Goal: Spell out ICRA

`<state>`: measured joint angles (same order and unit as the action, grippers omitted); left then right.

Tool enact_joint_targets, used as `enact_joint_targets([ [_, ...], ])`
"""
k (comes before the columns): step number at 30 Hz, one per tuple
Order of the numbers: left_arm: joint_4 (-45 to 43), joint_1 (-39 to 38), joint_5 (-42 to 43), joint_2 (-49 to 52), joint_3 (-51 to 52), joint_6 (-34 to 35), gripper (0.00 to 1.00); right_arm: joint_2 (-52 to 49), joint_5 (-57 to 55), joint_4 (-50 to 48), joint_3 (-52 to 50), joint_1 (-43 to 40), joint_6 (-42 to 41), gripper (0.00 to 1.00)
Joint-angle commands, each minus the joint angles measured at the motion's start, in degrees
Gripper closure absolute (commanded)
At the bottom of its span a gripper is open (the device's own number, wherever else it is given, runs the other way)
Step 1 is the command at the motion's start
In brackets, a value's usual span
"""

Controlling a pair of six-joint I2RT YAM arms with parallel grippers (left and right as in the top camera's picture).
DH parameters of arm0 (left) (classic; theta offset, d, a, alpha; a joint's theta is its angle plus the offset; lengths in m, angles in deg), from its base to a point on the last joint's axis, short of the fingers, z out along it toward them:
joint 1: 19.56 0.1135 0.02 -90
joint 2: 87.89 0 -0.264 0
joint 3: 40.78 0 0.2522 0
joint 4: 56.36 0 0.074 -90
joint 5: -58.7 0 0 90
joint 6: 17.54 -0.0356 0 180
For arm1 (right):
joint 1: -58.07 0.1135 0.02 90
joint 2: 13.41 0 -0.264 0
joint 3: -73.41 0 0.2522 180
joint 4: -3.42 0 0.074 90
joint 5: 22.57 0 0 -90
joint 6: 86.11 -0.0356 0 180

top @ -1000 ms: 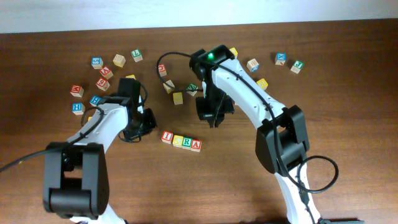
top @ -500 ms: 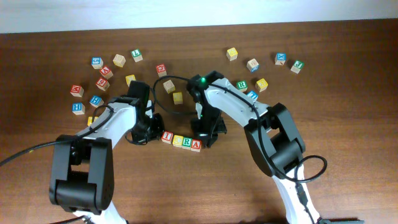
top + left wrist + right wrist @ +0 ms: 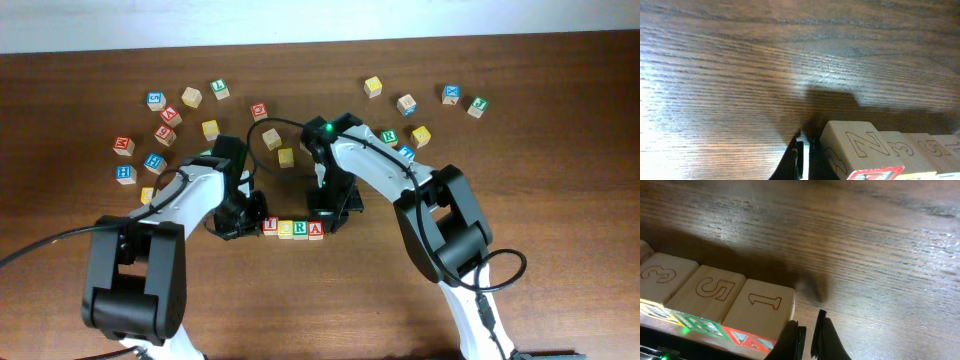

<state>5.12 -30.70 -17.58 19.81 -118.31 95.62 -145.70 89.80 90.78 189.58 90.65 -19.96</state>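
Four cubes stand in a row on the table: red I (image 3: 268,226), yellow C (image 3: 285,229), green R (image 3: 300,230), red A (image 3: 316,232). My left gripper (image 3: 249,219) is shut, its tips on the table against the I cube's left end. In the left wrist view the fingers (image 3: 799,159) stand beside the I cube (image 3: 855,145), whose upper face shows a carved Z. My right gripper (image 3: 331,214) is shut and empty at the A cube's right end. In the right wrist view its left finger (image 3: 796,339) touches the A cube (image 3: 762,307), whose upper face shows a carved 1.
Many loose alphabet cubes lie scattered across the far half of the table, such as a yellow one (image 3: 286,156), a tan one (image 3: 272,138), a green R-like one (image 3: 389,136) and a cluster at the far left (image 3: 165,133). Both arms' cables loop near the row.
My left gripper has moved right up to the I cube and my right gripper has come down left to the A cube. The row has closed up slightly.
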Motion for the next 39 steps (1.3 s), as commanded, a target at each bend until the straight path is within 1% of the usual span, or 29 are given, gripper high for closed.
enact_joint_targets([
  [1,1.2,-0.8,1.6,1.6,0.0,-0.9,1.0,0.2,1.0,-0.9,-0.2,-1.3,-0.6,0.96],
  [5,1.2,-0.9,1.5,1.6,0.0,-0.9,1.0,0.2,1.0,0.3,-0.2,-3.4,-0.6,0.96],
  [9,0.5,-0.7,1.0,1.6,0.0,-1.0,1.0,0.2,1.0,0.6,-0.2,-2.2,-0.9,0.96],
  [13,0.3,-0.9,0.5,1.6,0.0,-1.0,1.0,0.2,1.0,0.4,-0.2,-1.0,-3.7,0.96],
  [17,-0.4,-1.2,0.5,1.6,0.0,-1.0,1.0,0.2,1.0,0.0,-0.2,-1.0,-5.6,0.96],
  [26,-2.5,-1.2,0.5,1.6,0.0,-1.0,1.0,0.2,1.0,-0.4,-0.2,-2.9,-5.6,0.96],
  [29,-2.6,-0.8,0.0,1.6,-0.3,-1.0,1.0,0.2,1.0,-0.3,-0.2,-3.4,-6.9,0.96],
  [32,-0.9,1.3,-0.2,1.6,-2.7,-1.0,1.0,0.2,1.0,0.1,-0.2,-3.3,-8.2,0.96],
  [35,2.4,3.1,-4.2,1.6,-6.8,-1.0,1.0,0.2,-1.3,-0.5,-0.2,-3.6,-8.2,0.96],
  [36,3.6,3.2,-4.5,1.6,-9.8,-1.0,1.0,0.2,-4.5,-0.3,-0.2,-5.2,-8.2,0.96],
  [37,3.8,3.0,-4.3,1.6,-11.4,-1.0,1.0,0.2,-4.4,-0.1,-0.2,-6.6,-8.1,0.96],
  [39,3.3,2.8,-3.9,1.6,-12.7,-0.9,1.0,0.2,-3.4,0.5,-0.2,-10.2,-4.2,0.96],
])
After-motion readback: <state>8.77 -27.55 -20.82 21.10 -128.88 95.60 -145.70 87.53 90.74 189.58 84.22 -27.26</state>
